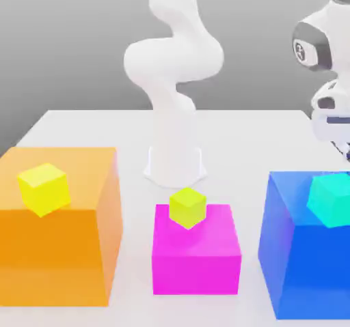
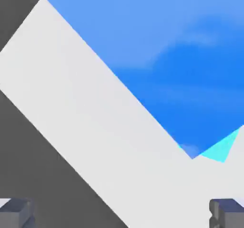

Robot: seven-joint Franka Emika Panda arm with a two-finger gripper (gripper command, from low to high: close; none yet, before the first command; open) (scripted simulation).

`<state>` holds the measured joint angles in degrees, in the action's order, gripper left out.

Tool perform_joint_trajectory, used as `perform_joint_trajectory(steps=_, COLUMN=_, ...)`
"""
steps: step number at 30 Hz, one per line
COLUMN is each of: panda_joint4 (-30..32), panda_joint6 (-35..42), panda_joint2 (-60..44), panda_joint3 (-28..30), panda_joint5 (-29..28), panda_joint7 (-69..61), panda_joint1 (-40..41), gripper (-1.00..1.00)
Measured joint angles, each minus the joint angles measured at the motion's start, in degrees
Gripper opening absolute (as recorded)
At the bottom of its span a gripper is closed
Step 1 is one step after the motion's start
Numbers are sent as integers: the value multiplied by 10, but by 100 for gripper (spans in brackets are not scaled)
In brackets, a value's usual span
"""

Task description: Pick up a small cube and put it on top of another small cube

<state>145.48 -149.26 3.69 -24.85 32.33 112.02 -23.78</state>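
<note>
The robot arm (image 1: 174, 59) stands at the back of the white table (image 1: 239, 141), and its upper part bends out of sight and comes back at the exterior view's right. There its hand hangs above and behind the blue block (image 1: 307, 271). The gripper (image 2: 122, 213) is spread wide, with one finger on each side and nothing between them. Three big blocks are in a row in front of the arm. At the exterior view's left is the orange block (image 1: 55, 257), the biggest in the picture, and on its top lies a yellow cube (image 1: 44, 189). In the middle is the magenta block (image 1: 196, 273), lower than the others, and a yellow-green cube (image 1: 187, 207) sits on it, near the back edge. At the exterior view's right, the blue block carries a cyan cube (image 1: 331, 199). All three small cubes are turned with a corner toward the front. Each cube rests alone on its own block, so no small cube is on top of another one. The hand is nearest to the cyan cube, but it is apart from it.
</note>
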Motion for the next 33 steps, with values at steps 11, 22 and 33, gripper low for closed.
perform_joint_trajectory(steps=11, panda_joint4=32, panda_joint6=-80, panda_joint2=-118, panda_joint3=64, panda_joint5=-301, panda_joint7=376, panda_joint1=-79, gripper=0)
perform_joint_trajectory(steps=22, panda_joint4=12, panda_joint6=-179, panda_joint2=-247, panda_joint3=163, panda_joint5=-464, panda_joint7=530, panda_joint1=-157, gripper=-100)
perform_joint_trajectory(steps=33, panda_joint4=21, panda_joint6=-141, panda_joint2=-195, panda_joint3=138, panda_joint5=-436, panda_joint7=507, panda_joint1=-140, gripper=-100)
